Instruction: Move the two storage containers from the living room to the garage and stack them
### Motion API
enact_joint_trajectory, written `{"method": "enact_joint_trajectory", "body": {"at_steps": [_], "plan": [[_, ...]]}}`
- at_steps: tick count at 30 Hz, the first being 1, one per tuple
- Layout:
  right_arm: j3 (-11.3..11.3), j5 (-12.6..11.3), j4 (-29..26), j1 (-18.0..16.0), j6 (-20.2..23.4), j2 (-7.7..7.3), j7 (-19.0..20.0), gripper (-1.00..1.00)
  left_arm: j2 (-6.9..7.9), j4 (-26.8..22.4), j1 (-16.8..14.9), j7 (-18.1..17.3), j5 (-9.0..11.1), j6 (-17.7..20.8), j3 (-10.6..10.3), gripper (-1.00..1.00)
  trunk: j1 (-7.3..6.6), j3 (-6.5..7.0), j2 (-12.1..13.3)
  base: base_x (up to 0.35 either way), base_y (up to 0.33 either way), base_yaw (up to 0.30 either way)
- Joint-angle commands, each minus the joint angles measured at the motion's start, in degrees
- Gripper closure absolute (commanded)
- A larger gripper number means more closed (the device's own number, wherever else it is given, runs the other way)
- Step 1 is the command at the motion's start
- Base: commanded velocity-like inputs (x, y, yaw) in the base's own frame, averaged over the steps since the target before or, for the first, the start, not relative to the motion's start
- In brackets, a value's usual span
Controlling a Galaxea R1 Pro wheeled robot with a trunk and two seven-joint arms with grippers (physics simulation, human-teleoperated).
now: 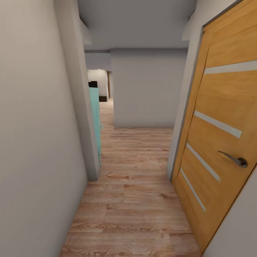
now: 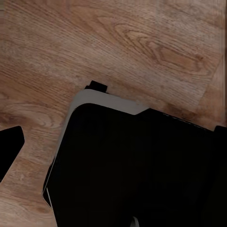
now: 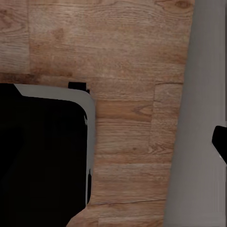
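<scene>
Hallway floor [image 1: 135,200]: light wood planks with clear grain and knots, matt, smooth.
Door [image 1: 217,142]: warm orange-brown wood veneer, slightly satin, with pale frosted strips set in.
Door handle [image 1: 233,159]: grey metal, soft shine.
Walls [image 1: 35,142]: plain white-grey paint, matt, smooth.
Panel [image 1: 95,117]: turquoise, flat and matt; material unclear.
Robot base [image 2: 142,170]: black, matt, with a smooth light grey rim.
</scene>
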Motion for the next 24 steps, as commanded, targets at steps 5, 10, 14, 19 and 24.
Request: {"method": "enact_joint_trajectory", "body": {"at_steps": [5,10,14,19,24], "plan": [[0.49,-0.5,0.19,-0.07,-0.26,0.1,-0.01,-1.0,0.04,0.04,-0.03,0.12,0.1,-0.2,0.43,-1.0,0.06,-0.07,-0.08,0.317,-0.043,0.0],[0.49,-0.49,0.19,-0.07,-0.25,0.04,0.05,-1.0,0.05,0.04,-0.02,0.12,0.13,-0.2,0.42,-1.0,0.06,-0.07,-0.08,0.32,-0.007,0.0],[0.49,-0.49,0.19,-0.07,-0.22,0.03,0.07,-1.0,0.02,0.04,-0.02,0.12,0.13,-0.2,0.38,-1.0,0.06,-0.07,-0.08,0.32,-0.001,0.0],[0.49,-0.49,0.19,-0.07,-0.06,0.03,0.07,-1.0,-0.01,0.04,-0.03,0.12,0.13,-0.16,0.38,-1.0,0.06,-0.07,-0.08,0.32,0.0,0.0],[0.49,-0.49,0.19,-0.07,-0.07,0.03,0.08,-1.0,-0.02,0.04,-0.02,0.12,0.05,-0.06,0.37,-1.0,0.06,-0.07,-0.08,0.321,0.0,0.0]]}}
